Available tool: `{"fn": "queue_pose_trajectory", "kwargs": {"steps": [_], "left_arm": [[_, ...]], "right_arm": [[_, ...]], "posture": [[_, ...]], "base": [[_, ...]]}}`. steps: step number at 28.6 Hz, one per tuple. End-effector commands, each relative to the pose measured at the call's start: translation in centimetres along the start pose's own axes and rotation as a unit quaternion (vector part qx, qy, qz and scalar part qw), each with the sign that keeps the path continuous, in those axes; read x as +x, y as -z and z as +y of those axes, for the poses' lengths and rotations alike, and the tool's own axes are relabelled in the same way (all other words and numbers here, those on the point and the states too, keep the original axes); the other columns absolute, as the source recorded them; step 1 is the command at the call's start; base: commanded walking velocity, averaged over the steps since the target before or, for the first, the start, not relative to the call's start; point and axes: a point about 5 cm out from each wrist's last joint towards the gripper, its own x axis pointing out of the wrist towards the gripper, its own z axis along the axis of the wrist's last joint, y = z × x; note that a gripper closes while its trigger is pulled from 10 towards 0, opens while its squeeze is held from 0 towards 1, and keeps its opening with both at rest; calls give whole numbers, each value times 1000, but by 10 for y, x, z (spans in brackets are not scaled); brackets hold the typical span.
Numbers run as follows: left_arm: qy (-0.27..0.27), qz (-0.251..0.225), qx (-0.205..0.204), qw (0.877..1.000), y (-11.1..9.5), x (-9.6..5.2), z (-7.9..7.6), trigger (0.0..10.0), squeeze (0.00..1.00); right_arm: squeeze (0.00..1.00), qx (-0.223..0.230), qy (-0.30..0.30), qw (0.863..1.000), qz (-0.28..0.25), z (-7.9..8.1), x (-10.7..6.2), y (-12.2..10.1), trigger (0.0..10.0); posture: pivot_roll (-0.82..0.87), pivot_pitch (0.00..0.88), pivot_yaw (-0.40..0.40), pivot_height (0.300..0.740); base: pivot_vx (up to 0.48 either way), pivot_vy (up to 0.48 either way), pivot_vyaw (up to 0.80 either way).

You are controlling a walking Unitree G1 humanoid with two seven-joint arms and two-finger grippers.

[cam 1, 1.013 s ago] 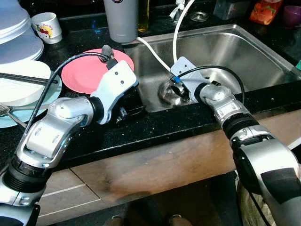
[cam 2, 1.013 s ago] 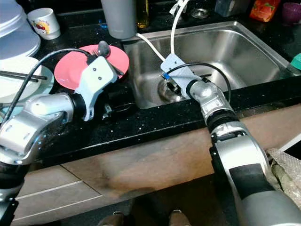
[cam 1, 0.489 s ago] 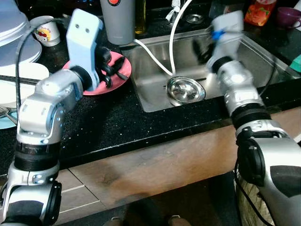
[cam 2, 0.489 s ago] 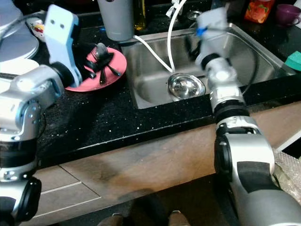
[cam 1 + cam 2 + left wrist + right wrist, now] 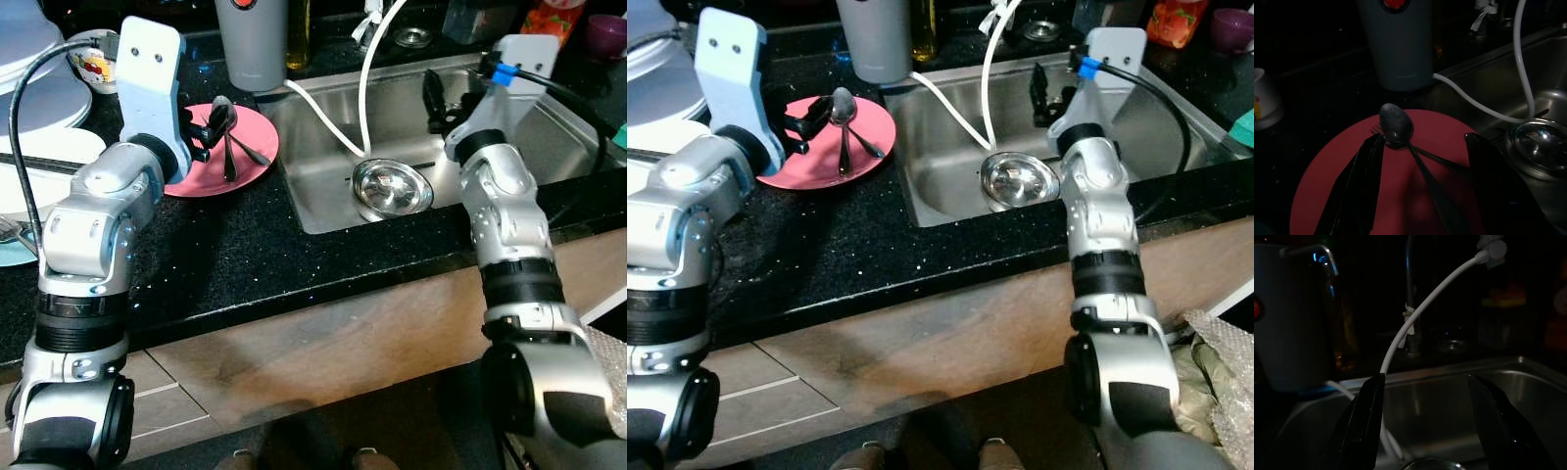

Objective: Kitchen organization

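Note:
A pink plate (image 5: 201, 168) lies on the black counter left of the sink, with a spoon (image 5: 223, 117) and a fork on it. My left gripper (image 5: 201, 137) hovers open just above the plate's near-left part. In the left wrist view its fingers (image 5: 1364, 181) straddle the spoon (image 5: 1396, 123) without touching it. A steel bowl (image 5: 392, 188) sits in the sink (image 5: 549, 108) by the front wall. My right gripper (image 5: 436, 98) hangs open above the sink, well above the bowl, holding nothing. In the right wrist view its fingers (image 5: 1364, 426) frame the sink's back wall.
A white hose (image 5: 364, 78) curves down into the sink beside the bowl. A grey canister (image 5: 253, 39) stands behind the plate. Stacked white plates (image 5: 39, 166), chopsticks and a mug (image 5: 93, 54) crowd the left; a purple cup (image 5: 605, 29) stands far right.
Both arms have risen. The left gripper went from the counter's sink edge up over the pink plate. The right gripper lifted away from the steel bowl, which stays in the sink.

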Motion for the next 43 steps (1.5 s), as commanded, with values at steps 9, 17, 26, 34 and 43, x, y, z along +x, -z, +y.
{"fn": "queue_pose_trajectory", "kwargs": {"steps": [9,17,26,34,43], "left_arm": [[-29,3,-12,999,12,-5,6,10000,0],[-27,-7,-32,999,13,-12,7,10000,0],[-22,25,-52,998,27,-23,8,10000,0],[-20,23,-62,998,30,-27,8,10000,0],[-10,23,-34,999,31,-29,1,10000,0]], "right_arm": [[0,17,-18,998,53,15,-26,14,10000],[0,14,-25,997,67,20,-37,12,10000],[0,2,-19,996,90,22,-54,15,10000],[0,-8,-25,995,98,26,-60,18,10000],[0,-2,-31,993,113,33,-65,23,10000]], "posture": [[38,130,19,740],[38,142,13,740],[36,150,14,740],[32,150,14,740],[28,149,6,740]], "base": [[0,0,0],[0,0,0],[0,0,0],[0,0,0],[0,0,0]]}}
